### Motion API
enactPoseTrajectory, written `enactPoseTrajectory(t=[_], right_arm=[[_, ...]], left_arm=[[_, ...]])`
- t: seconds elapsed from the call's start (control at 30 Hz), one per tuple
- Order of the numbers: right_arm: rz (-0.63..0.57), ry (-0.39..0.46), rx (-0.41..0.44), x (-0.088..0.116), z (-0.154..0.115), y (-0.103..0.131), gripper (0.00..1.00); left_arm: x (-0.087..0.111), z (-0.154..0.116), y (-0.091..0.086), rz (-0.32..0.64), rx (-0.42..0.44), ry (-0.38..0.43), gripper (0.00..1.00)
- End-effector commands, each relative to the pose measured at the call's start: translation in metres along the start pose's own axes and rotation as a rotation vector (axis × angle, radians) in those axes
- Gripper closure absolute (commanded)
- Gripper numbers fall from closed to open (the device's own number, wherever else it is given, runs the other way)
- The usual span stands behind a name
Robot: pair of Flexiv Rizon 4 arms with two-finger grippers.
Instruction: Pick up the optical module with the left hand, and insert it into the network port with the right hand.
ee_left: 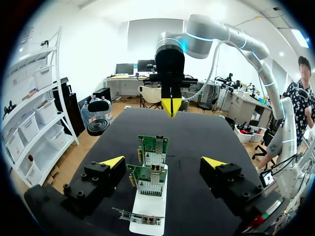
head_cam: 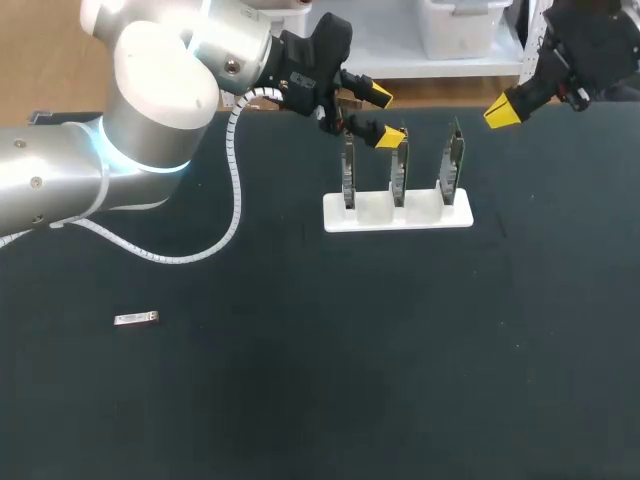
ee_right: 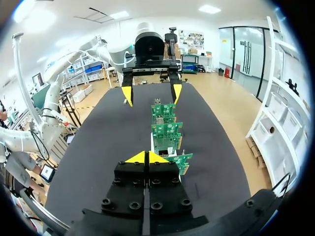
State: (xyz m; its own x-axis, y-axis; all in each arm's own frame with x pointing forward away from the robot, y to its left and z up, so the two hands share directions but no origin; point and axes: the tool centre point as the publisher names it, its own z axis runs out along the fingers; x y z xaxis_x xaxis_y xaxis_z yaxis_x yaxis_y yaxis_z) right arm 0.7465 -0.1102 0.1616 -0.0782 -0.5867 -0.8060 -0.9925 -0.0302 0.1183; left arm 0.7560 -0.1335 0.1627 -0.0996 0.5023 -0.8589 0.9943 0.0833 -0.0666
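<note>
The module (head_cam: 136,319) lies flat on the black worktop (head_cam: 300,380), toward the head view's lower left. It is a small silvery bar whose long axis runs almost straight left to right across that view. It is too small to tell which end is its front. Nothing touches it, and it shows small in the right wrist view only.

The left claw (head_cam: 384,116) is well apart from the module, far up and to the right of it, by the left end of a white holder (head_cam: 450,215). Its yellow tips stand wide apart and hold nothing. In the left wrist view the left claw (ee_left: 163,162) looks along the row of three upright green cards (ee_left: 152,150) standing in the holder (ee_left: 147,211), the cards ahead of and between its spread fingers.

The right claw (head_cam: 502,112) hangs off the holder's right end, also far from the module. In its own view its tips (ee_right: 146,157) are pressed together with nothing between them.
</note>
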Motion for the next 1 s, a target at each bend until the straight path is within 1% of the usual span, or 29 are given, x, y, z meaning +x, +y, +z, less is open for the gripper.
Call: enactPoseTrajectory(t=[0.03, 0.3, 0.33, 0.37, 1.0], right_arm=[[-0.003, -0.004, 0.002, 0.0011, 0.0002, -0.0016, 1.0], [-0.006, -0.007, 0.012, -0.0006, 0.0014, -0.0047, 1.0], [-0.006, -0.007, 0.012, -0.0006, 0.0014, -0.0047, 0.54], [-0.006, -0.007, 0.012, -0.0006, 0.0014, -0.0047, 0.0], [-0.006, -0.007, 0.012, -0.0006, 0.0014, -0.0047, 0.0]], left_arm=[[0.0006, 0.0, -0.0009, 0.001, -0.003, -0.001, 0.0], [0.0006, 0.0, -0.0009, 0.001, -0.003, -0.001, 0.0], [0.0006, 0.0, -0.0009, 0.001, -0.003, -0.001, 0.0], [0.0006, 0.0, -0.0009, 0.001, -0.003, -0.001, 0.0], [0.0006, 0.0, -0.0009, 0.001, -0.003, -0.001, 0.0]])
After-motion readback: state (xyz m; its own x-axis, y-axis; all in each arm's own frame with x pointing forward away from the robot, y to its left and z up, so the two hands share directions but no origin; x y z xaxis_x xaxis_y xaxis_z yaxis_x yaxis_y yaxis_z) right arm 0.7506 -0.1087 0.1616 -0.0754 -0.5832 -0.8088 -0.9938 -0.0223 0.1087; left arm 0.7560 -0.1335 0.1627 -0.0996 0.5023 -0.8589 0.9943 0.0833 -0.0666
